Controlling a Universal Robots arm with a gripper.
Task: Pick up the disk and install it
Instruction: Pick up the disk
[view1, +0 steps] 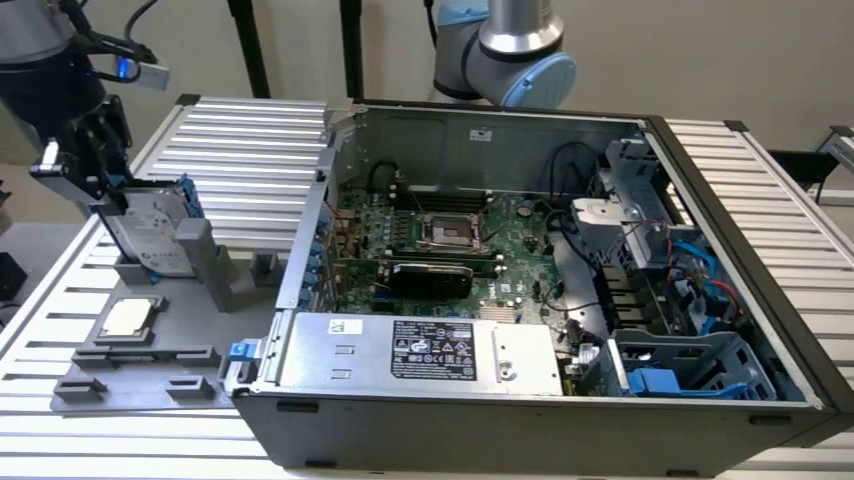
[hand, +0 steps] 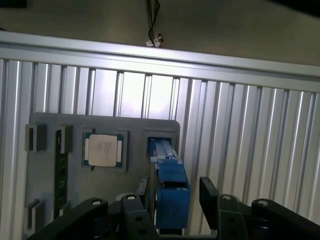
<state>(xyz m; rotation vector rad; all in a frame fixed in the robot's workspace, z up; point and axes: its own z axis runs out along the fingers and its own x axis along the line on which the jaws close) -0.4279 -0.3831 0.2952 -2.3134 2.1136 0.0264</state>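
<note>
The exterior view looks slantwise down from farther off over the counter (view1: 254, 130) and computer case (view1: 534, 430). The wrist view faces straight down, close above the grey tray (hand: 132, 150) both share.

Blue-framed disk (hand: 171, 192) between parted fingers (hand: 209, 191)

A robotics lab: a ribbed silver aluminium counter (view1: 774, 200) carries an open black desktop computer case (view1: 534, 430) with a green motherboard (view1: 454, 240); a silver-and-blue jointed robot arm (view1: 514, 50) rises at its far edge.
</note>
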